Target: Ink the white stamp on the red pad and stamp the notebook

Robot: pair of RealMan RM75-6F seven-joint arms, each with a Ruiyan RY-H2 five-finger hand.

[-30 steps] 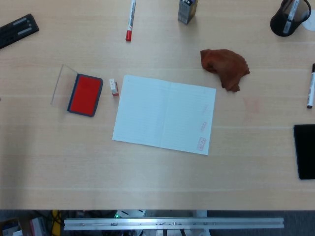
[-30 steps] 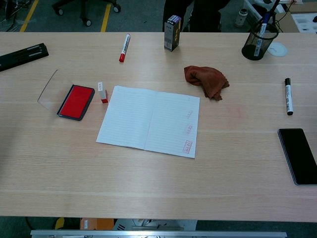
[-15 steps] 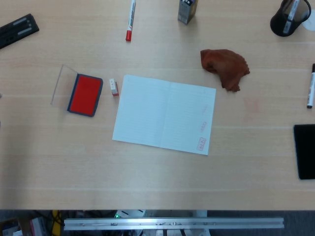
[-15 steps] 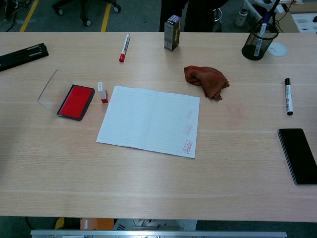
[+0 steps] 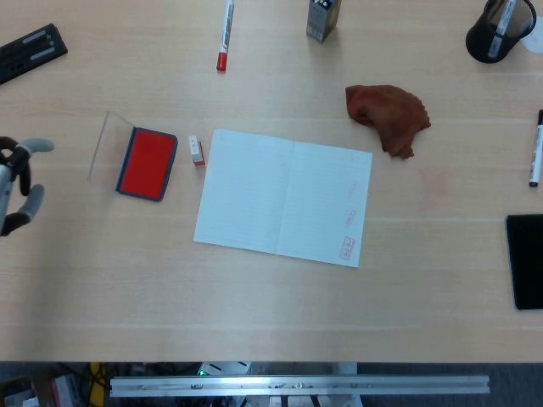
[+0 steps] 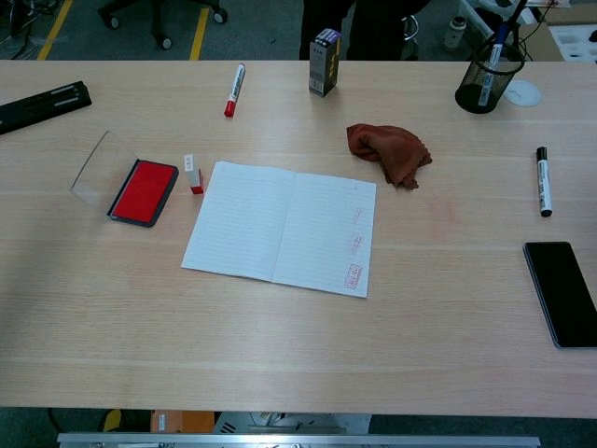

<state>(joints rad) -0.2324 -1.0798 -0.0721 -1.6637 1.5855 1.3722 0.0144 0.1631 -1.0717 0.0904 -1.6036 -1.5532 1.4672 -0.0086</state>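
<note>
At the left edge of the head view, my left hand (image 5: 17,182) reaches in over the surface (image 5: 271,305), its fingers apart and loosely curved, with nothing between them; the chest view does not show it. My right hand appears in neither view.

The white stamp (image 5: 196,150) stands upright on the surface in the narrow gap between the red pad (image 5: 147,163) and the notebook (image 5: 283,196), just beside both; I cannot tell whether it touches either. The pad's case lies open, its clear lid (image 5: 109,148) folded out to the left, so the red face is exposed. The hand is well apart from the stamp, with pad and lid between them.

The notebook lies open and flat near the centre, slightly skewed, with faint red stamp marks (image 6: 354,245) down its right page.

Beyond the notebook sit a crumpled brown cloth (image 5: 388,115), a red-capped marker (image 5: 225,35) and a small upright box (image 5: 323,19). A black mesh pen cup (image 6: 486,79) stands at the far right, with a black marker (image 6: 543,181) and a dark phone (image 6: 562,293) along the right side. A black flat case (image 5: 30,51) lies at the far left corner.
</note>
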